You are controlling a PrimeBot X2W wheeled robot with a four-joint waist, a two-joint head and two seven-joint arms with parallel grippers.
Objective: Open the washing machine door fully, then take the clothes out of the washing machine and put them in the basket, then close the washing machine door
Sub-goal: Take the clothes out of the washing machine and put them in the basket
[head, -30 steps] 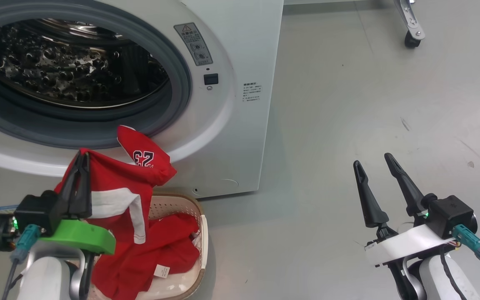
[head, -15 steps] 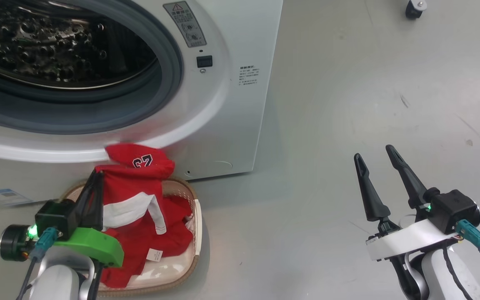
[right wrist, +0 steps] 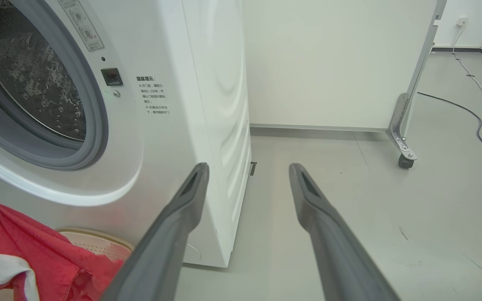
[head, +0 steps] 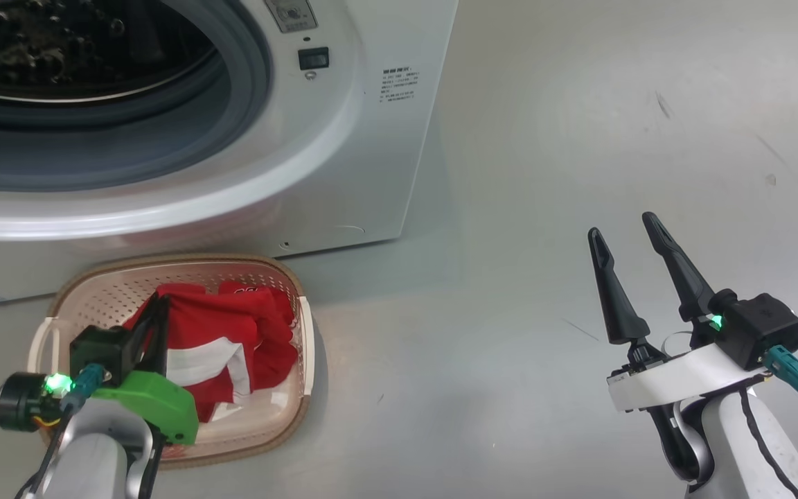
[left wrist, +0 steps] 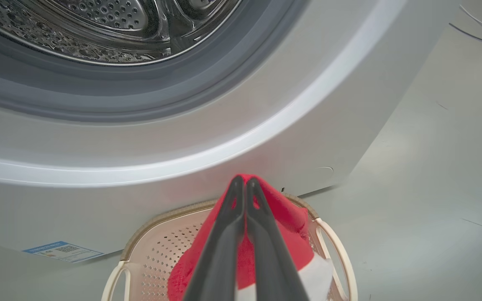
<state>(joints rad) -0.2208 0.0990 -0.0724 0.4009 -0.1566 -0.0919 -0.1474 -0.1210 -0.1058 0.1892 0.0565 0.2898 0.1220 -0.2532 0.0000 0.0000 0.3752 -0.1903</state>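
The white washing machine [head: 343, 152] fills the upper left, its steel drum [head: 59, 41] exposed; the washing machine door is out of view. Below it on the floor stands the cream basket [head: 184, 260] with a brown rim. The red clothes [head: 233, 333] with white trim lie in the basket, one fold raised. My left gripper [head: 158, 299] is shut on that fold, low over the basket. From the left wrist, the left gripper [left wrist: 243, 180] pinches the red clothes [left wrist: 287, 209] above the basket [left wrist: 161, 212]. Over bare floor to the right, my right gripper [head: 621, 226] is open and holds nothing.
In the right wrist view the right gripper [right wrist: 248, 167] points past the washing machine [right wrist: 199, 83] corner toward a white panel on a caster [right wrist: 404, 155] and a floor cable [right wrist: 477, 123]. Grey floor [head: 544, 138] stretches to the right. A blue sticker [left wrist: 63, 251] shows on the machine's base.
The head camera has tilted down. My left gripper has come down with the red clothes, which hung above the basket before and now rest inside it. The right gripper stays open.
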